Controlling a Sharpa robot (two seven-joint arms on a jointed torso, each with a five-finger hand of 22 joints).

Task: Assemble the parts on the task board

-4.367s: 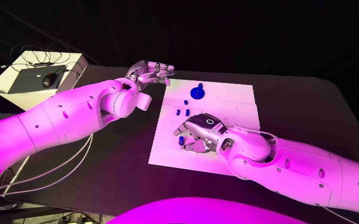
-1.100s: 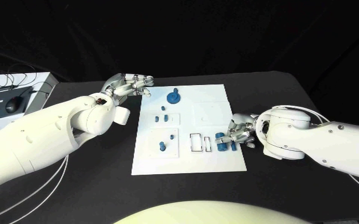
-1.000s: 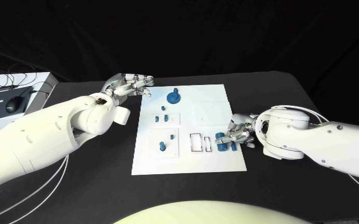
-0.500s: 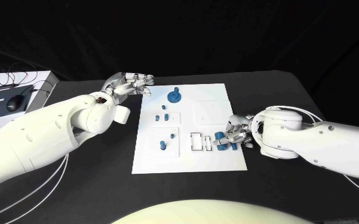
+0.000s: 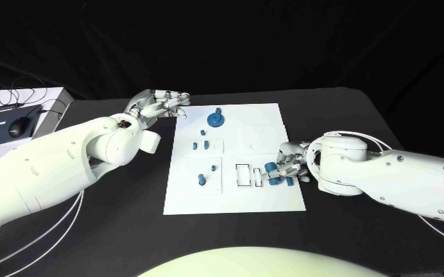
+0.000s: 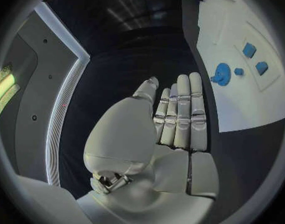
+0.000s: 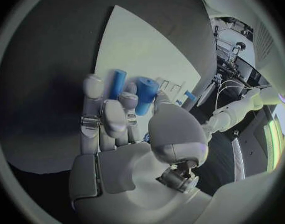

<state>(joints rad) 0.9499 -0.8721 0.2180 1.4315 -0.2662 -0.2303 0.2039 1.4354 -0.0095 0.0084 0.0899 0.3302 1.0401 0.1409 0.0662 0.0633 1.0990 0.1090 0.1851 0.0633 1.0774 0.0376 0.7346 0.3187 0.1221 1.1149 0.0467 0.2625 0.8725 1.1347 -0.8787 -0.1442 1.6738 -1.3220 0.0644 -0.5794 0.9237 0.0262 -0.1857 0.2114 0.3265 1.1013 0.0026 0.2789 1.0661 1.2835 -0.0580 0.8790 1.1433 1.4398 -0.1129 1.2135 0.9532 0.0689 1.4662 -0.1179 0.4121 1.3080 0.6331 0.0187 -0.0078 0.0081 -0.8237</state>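
Head view: the right hand (image 5: pixel 289 165) sits at the right side of the task board (image 5: pixel 249 200), fingers curled around a blue cylinder (image 5: pixel 272 168) just beside two empty rectangular slots (image 5: pixel 248 174). A second blue pin (image 5: pixel 288 179) lies under the fingers. The left hand (image 5: pixel 162 105) hovers off the board's far left corner, holding nothing, near the blue gear (image 5: pixel 215 120). Risk: the grip appears shallow, so the cylinder could roll out during transport and strike seated parts.

Left wrist view: the left hand (image 6: pixel 177 115) has its fingers straight and pressed side by side, empty. The gear (image 6: pixel 221 74) and two small blue blocks (image 6: pixel 254 57) stand on the board (image 6: pixel 242 109). Risk is low here unless this arm sweeps over the board edge.

Right wrist view: the right hand (image 7: pixel 117 119) pinches the thick cylinder (image 7: pixel 145 94) between thumb and fingers; the thinner pin (image 7: pixel 116 84) lies touching the fingertips (image 7: pixel 92 84). Risk: lifting may drag the pin along or tilt the cylinder, causing misalignment at insertion.
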